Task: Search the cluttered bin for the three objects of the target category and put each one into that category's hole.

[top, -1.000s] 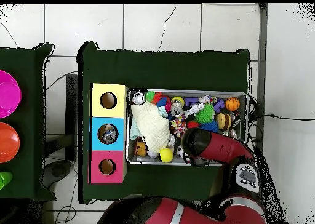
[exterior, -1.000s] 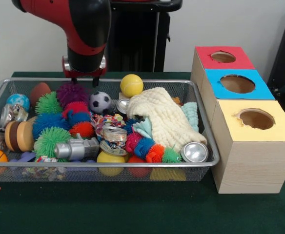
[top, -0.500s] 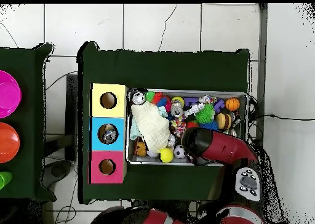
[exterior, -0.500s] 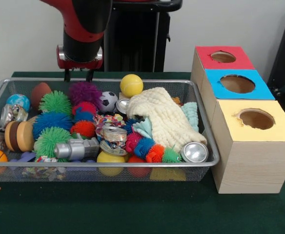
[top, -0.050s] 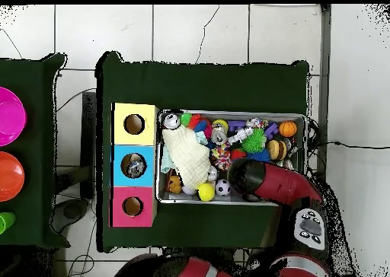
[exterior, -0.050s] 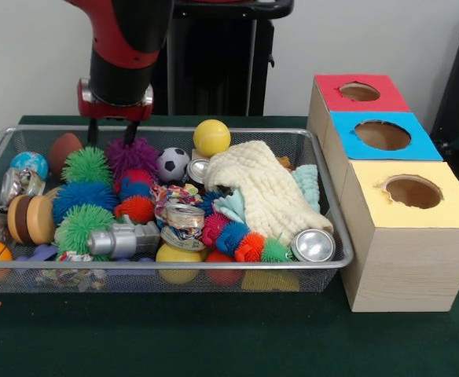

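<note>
Nearest lies a silver can (exterior, -0.050s: 313,245) in the wire bin (exterior, -0.050s: 174,267), beside the yellow-topped box (exterior, -0.050s: 409,236), while farther back the gripper (exterior, -0.050s: 111,135) hovers over a purple spiky ball (exterior, -0.050s: 133,154) (fingers spread, empty).

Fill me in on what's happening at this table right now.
A red and black robot arm hangs over the far left part of a wire mesh bin crammed with toys, cans and a cream cloth. Its gripper sits just above the purple spiky ball and holds nothing that shows. Beside the bin stand three boxes with round holes, topped red, blue and yellow. In the overhead view something already lies in the blue hole.
</note>
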Robot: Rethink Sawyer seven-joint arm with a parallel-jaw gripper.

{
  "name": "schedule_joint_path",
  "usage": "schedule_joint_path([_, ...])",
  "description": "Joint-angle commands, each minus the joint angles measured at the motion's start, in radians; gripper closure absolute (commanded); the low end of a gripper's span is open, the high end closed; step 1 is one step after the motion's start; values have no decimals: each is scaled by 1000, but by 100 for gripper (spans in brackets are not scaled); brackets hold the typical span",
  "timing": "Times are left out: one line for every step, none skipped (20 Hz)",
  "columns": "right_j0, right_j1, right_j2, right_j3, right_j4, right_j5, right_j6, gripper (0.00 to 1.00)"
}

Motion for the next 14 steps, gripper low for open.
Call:
schedule_joint_path([-59,81,119,-12,42,-74,199,0])
schedule_joint_path([-66,100,130,-32,49,-60,188,0])
schedule_joint_path([-75,102,143,-29,52,-62,179,0])
schedule_joint_path([-77,115,147,-36,52,-72,177,0])
schedule_joint_path([-84,113,158,-30,54,-78,172,0])
schedule_joint_path([-95,114,168,-29,55,-76,163,0])
schedule_joint_path([-111,111,189,-20,58,-80,150,0])
schedule_joint_path([-125,116,208,-21,60,-75,136,0])
schedule_joint_path([-134,117,220,-21,60,-63,125,0])
schedule_joint_path([-137,126,225,-33,59,-41,119,0])
schedule_joint_path([-136,128,224,-38,56,-24,117,0])
schedule_joint_path([-135,131,223,-47,56,-3,117,0])
schedule_joint_path([-138,127,228,-45,55,4,115,0])
schedule_joint_path([-141,122,233,-43,53,11,113,0])
